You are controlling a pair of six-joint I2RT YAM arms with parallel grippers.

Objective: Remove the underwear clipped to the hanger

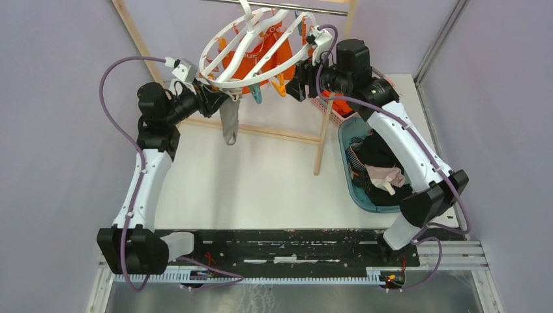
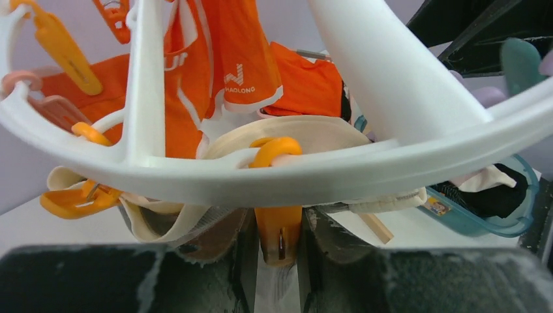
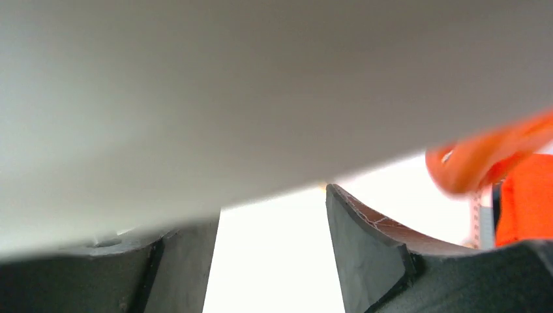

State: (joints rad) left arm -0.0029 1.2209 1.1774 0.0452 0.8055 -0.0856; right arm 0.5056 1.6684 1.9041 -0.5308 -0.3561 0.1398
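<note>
Top cam: hanger hangs over counter's far edge, mid. Beige-grey underwear dangles off its L rim, orange clothing inside the ring.
L wrist: I see left gripper pinched on an orange peg.
R wrist: right gripper jaws apart, blurred white rim just above.

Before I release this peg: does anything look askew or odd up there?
The white plastic ring hanger looks tipped rather than level; the left pincer pinches an orange plastic peg under its rim, the right pincer sits open by its other side. Nothing spilled.
</note>
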